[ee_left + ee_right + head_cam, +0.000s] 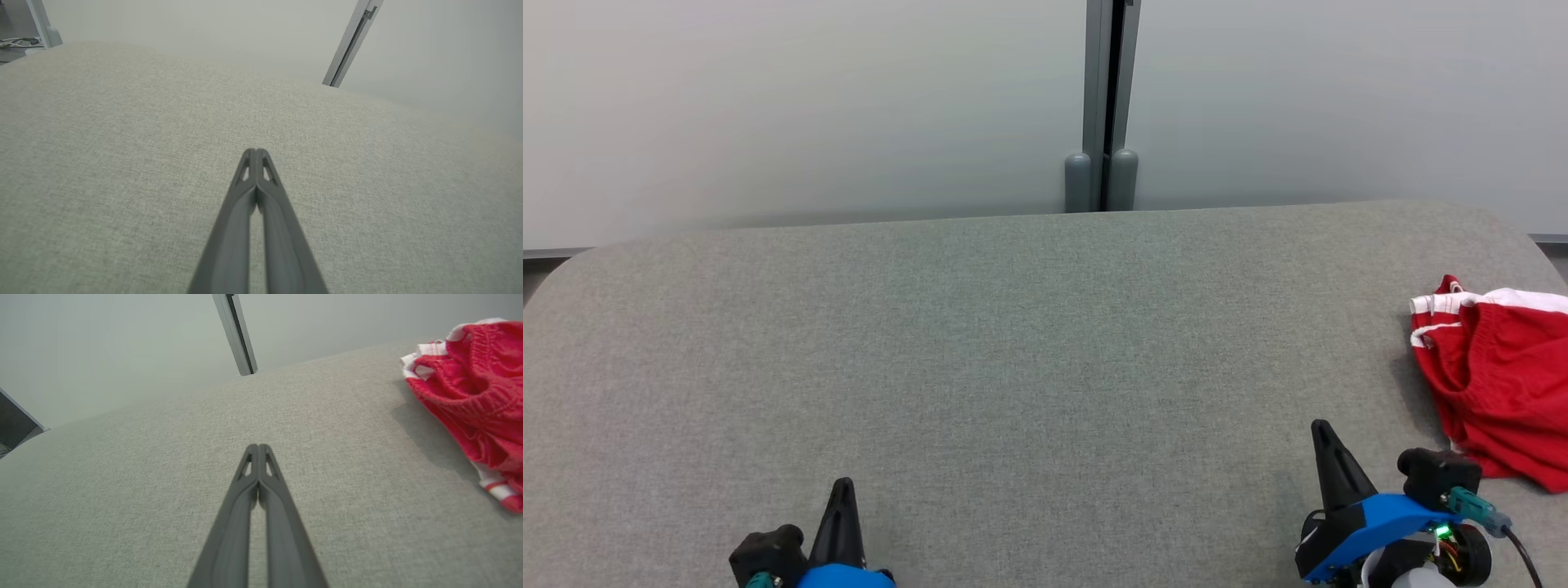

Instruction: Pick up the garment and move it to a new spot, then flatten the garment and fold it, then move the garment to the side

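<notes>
Far right of frame: garment (1503,384) bunched on table (1013,367); I judge awaiting pickup or set aside. Left fingers (235,228), right fingers (235,522): closed, empty.

Dark tapered fingers (1333,469); blue mounts (1380,518)

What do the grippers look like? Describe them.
Both have two long dark fingers tapering to a point, with small triangular cut-outs near the tips. The right gripper sits on a blue housing with a black knob, teal plug, black cable and green light. The left gripper shows the same blue housing, black knob and teal plug.
</notes>
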### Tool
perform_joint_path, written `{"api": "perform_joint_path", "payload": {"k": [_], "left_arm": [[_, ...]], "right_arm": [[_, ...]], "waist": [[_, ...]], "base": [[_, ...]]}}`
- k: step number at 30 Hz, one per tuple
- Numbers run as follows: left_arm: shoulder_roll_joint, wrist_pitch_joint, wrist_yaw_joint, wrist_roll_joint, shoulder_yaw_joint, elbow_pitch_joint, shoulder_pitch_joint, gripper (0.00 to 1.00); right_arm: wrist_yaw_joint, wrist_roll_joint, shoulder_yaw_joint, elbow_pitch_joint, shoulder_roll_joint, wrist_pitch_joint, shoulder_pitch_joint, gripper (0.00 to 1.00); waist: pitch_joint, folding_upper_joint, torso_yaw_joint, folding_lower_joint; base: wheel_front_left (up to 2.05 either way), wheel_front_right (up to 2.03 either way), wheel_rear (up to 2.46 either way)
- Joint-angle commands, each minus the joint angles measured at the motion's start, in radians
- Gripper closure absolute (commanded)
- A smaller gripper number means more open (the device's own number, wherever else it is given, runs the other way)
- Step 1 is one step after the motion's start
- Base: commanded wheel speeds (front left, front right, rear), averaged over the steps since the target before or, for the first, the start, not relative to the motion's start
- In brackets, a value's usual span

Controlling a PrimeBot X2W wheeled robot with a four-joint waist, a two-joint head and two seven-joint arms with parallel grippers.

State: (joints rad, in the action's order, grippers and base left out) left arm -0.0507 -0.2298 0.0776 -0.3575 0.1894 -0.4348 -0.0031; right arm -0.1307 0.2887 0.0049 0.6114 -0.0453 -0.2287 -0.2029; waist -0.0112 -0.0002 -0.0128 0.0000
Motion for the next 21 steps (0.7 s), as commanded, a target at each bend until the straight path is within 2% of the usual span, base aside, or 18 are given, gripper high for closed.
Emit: {"api": "perform_joint_path", "payload": {"k": [1, 21], "left_arm": [[0.0, 0.012, -0.01, -0.053, -0.02, 0.025, -0.025, 1.0], [0.0, 0.098, -0.062, -0.368, -0.095, 0.07, -0.048, 1.0]], "right_arm": [[0.0, 0.058, -0.007, -0.033, -0.004, 0.014, -0.01, 1.0], [0.0, 0.391, -0.032, -0.128, -0.005, 0.095, 0.022, 1.0]], "waist": [[0.0, 0.0, 0.0, 0.0], [0.001, 0.0, 0.003, 0.0]], "base": [[0.0, 0.0, 0.0], [0.0, 0.0, 0.0]]}}
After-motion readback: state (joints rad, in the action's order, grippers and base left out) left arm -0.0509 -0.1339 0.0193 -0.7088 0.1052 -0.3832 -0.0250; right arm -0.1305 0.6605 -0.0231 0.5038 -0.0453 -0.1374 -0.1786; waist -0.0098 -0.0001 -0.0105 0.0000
